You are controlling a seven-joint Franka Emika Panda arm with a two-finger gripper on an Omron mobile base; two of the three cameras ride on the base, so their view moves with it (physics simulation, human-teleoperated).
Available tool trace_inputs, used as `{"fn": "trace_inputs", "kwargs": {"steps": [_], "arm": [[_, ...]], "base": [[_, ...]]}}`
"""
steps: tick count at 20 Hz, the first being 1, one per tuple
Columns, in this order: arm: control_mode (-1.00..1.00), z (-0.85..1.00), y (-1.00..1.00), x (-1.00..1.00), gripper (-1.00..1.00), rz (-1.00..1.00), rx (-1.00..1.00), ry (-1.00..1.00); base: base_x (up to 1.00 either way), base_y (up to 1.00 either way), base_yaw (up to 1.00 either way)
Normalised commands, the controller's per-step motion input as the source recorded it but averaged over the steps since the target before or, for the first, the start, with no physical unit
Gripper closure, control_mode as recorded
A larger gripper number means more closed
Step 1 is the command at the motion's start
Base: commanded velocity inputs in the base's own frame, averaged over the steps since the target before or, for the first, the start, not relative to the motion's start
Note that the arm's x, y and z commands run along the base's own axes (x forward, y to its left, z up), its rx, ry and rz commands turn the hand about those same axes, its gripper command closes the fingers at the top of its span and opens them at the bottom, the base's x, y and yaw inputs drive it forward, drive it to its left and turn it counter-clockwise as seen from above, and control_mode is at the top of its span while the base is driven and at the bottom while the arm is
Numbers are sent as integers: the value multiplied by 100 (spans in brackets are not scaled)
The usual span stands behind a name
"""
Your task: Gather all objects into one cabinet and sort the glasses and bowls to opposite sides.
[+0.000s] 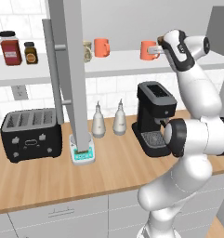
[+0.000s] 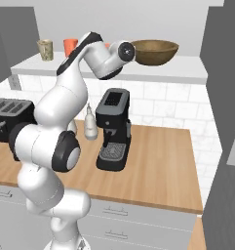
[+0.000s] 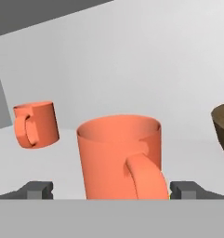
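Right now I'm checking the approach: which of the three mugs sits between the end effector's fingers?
The orange mug nearest the wooden bowl, handle toward the camera, with the end effector open around it. The other orange mug and the cream mug stand farther left.

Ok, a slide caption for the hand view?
Open gripper straddling a coral-orange mug, second coral-orange mug behind, wooden bowl at the edge.

White-tiled wall (image 1: 108, 88), wooden counter (image 1: 62, 181)
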Motion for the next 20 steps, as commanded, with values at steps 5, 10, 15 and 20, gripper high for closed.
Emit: {"fn": "trace_inputs", "kwargs": {"steps": [5,10,15,20], "arm": [[-100,-11,28,0,100,0,0,0],[-100,-3,21,0,100,0,0,0],[-100,0,9,0,100,0,0,0],[-100,0,0,0,100,0,0,0]], "base": [[0,0,0],[0,0,0],[0,0,0],[0,0,0]]}}
